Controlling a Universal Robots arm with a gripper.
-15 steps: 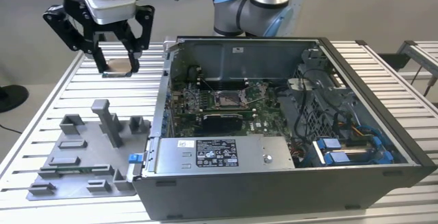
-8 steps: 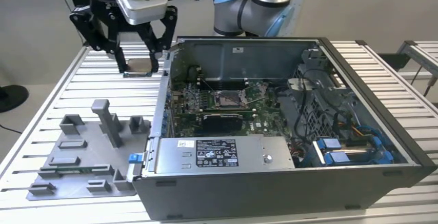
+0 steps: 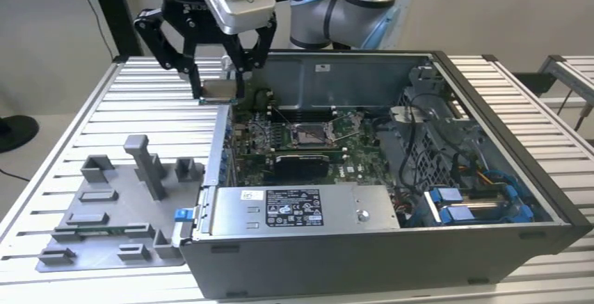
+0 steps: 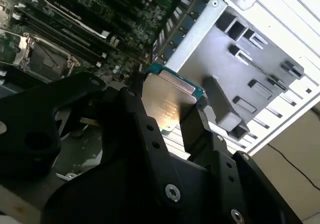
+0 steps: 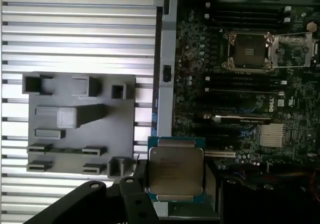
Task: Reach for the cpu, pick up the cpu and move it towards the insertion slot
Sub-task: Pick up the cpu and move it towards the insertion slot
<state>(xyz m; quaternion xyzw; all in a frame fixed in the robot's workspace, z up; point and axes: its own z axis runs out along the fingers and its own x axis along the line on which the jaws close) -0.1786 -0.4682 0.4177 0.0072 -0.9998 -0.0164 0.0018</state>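
Your hand [image 3: 221, 90] gripping the cpu [image 3: 219, 90] above the computer case's [image 3: 390, 248] edge, first wrist view showing its silvery face [image 5: 175, 170], insertion slot [image 5: 249, 51] well apart, lid seemingly open, fingers [image 4: 197, 126] partly covering the chip's sides.

Below me: slatted metal table [image 3: 139, 102], pale ribbed top. On it sits the open PC case [image 3: 483, 200], toward the exterior view's right, and a grey fixture plate [image 3: 102, 227] w/ upright blocks, toward the exterior view's left, just beside the case wall. In first wrist view, plate [image 5: 80, 129] lies flat on the slats.
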